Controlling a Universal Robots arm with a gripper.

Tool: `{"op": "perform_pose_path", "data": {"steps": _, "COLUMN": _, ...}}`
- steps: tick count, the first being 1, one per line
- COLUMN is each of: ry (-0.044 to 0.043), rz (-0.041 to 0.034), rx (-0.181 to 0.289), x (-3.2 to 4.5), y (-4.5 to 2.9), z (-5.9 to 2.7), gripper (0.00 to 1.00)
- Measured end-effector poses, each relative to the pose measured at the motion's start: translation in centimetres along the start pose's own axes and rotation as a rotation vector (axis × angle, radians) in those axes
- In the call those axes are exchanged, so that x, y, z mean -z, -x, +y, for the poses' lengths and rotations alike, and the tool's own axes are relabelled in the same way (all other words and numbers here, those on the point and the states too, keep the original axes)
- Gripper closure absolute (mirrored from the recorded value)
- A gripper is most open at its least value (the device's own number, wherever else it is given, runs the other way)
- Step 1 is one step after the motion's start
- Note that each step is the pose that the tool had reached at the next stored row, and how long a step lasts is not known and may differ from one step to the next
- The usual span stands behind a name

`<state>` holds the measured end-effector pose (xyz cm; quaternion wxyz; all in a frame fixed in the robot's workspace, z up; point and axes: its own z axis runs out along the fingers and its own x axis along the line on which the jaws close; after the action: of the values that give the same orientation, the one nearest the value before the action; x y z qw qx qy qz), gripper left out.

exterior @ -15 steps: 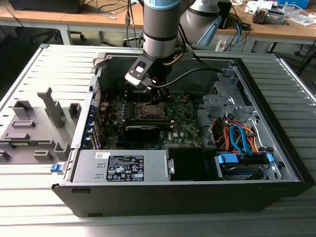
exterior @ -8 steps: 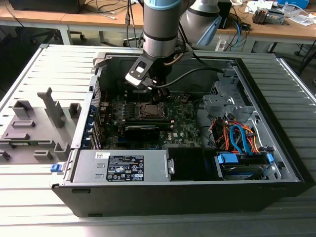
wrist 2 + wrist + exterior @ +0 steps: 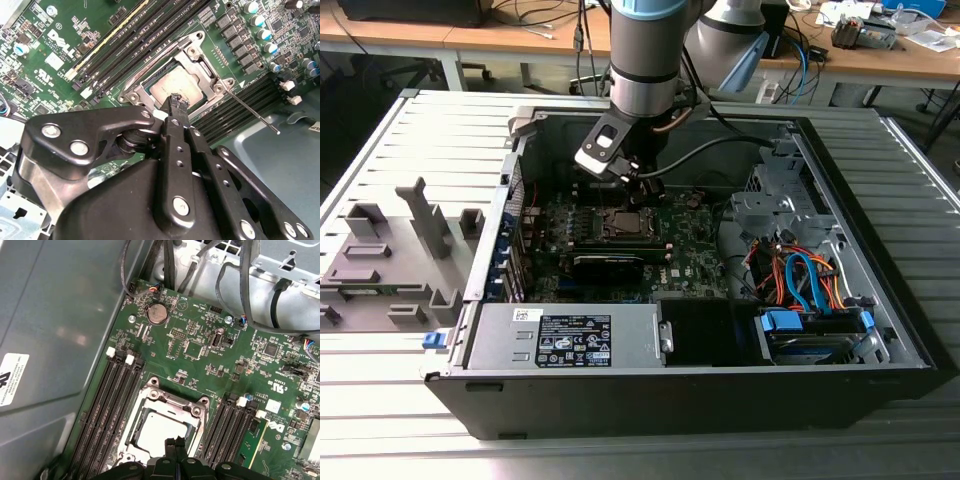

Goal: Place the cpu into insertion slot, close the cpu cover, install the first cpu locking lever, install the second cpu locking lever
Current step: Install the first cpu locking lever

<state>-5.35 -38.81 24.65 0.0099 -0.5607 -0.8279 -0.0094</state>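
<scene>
In the exterior view an open case (image 3: 720,400) lies on its side with the board (image 3: 690,262) facing up. The arm (image 3: 645,60) reaches down into it, and the gripper (image 3: 645,184) hangs just above the far edge of the slot (image 3: 620,222). A grey fixture (image 3: 390,250) sits outside the case at the exterior view's left. In the second wrist view the gripper (image 3: 177,102) has its fingers pressed together with nothing between them. Its tip is at the near edge of the cpu (image 3: 172,85); whether it touches cannot be told. The cpu lies flat in the slot, and the cover (image 3: 195,54) is down around it, framing its silvery face. A thin lever (image 3: 250,109) sticks out from one corner of the cover and slants across the memory slots (image 3: 240,107) there, its free end over the grey case floor. In the first wrist view the gripper (image 3: 176,445), fingers together, sits over the edge of the cpu (image 3: 157,432). The cover (image 3: 175,400) frames the chip, with memory slots (image 3: 107,405) on either side. A coin cell (image 3: 156,313) lies further off on the board (image 3: 200,340).
</scene>
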Motion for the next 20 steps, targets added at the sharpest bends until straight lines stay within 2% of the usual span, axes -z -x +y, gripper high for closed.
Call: {"op": "perform_pose_path", "data": {"steps": 20, "ry": -0.0011, "rz": 0.0001, "rx": 0.041, "x": 0.00, "y": 0.00, "z": 0.00, "gripper": 0.89}}
